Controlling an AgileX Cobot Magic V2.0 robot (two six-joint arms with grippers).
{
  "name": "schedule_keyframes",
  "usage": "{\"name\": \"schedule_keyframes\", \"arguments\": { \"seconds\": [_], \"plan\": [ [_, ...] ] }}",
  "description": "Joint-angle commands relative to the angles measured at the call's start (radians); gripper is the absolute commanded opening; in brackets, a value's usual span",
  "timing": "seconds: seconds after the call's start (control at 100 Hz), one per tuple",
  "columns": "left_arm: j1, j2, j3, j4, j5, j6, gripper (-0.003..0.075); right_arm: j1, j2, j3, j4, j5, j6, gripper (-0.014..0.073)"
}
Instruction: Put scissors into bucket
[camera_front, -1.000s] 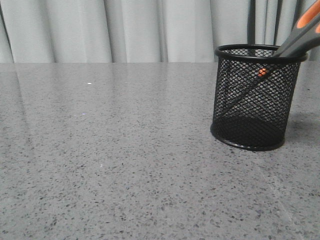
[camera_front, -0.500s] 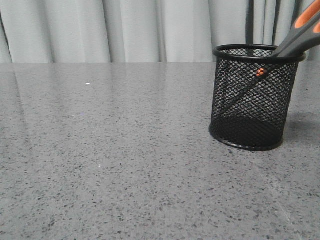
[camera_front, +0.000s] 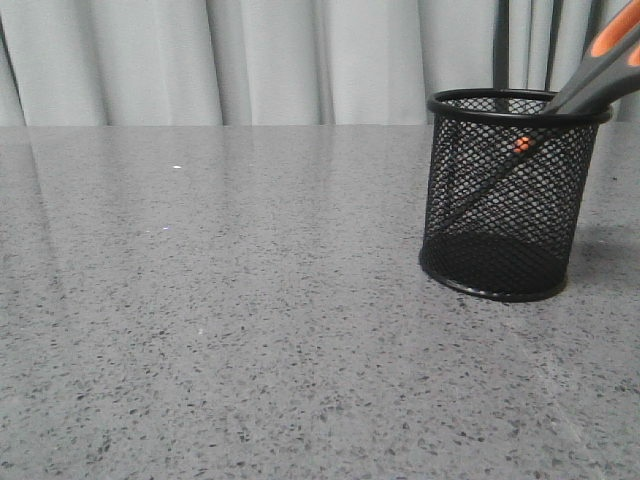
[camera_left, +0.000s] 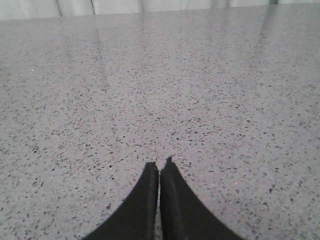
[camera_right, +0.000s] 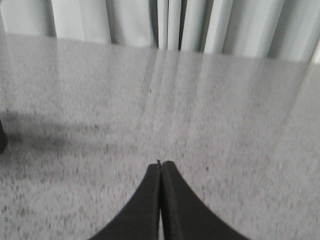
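Note:
The black wire-mesh bucket (camera_front: 505, 195) stands upright on the grey table at the right of the front view. The scissors (camera_front: 598, 62) lean inside it, blades down toward the base, orange pivot dot showing through the mesh, grey and orange handles sticking out over the right rim. Neither gripper shows in the front view. My left gripper (camera_left: 160, 166) is shut and empty over bare table. My right gripper (camera_right: 161, 165) is shut and empty over bare table, with only a dark edge at the left border of its view.
The speckled grey table (camera_front: 230, 300) stretches left and in front of the bucket. Pale curtains (camera_front: 250, 60) hang behind the table's far edge. A small white speck (camera_front: 177, 167) lies far left.
The bucket and scissors sit almost as before, with only a slight shift in the picture. The right wrist view is blurred, so that arm seems to be moving.

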Motion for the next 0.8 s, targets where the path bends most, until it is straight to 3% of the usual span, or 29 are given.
{"name": "schedule_keyframes", "arguments": {
  "seconds": [0.0, 0.1, 0.79],
  "plan": [
    [0.004, -0.029, 0.046, -0.001, -0.055, -0.010, -0.0020, -0.007, 0.001, 0.011, 0.031, -0.003, -0.001, -0.0060],
    [0.004, -0.029, 0.046, -0.001, -0.055, -0.010, -0.0020, -0.007, 0.001, 0.011, 0.083, 0.087, -0.001, -0.0060],
    [0.004, -0.028, 0.046, -0.001, -0.055, -0.010, -0.0020, -0.007, -0.020, 0.011, 0.083, 0.088, -0.001, -0.0060]
  ]
}}
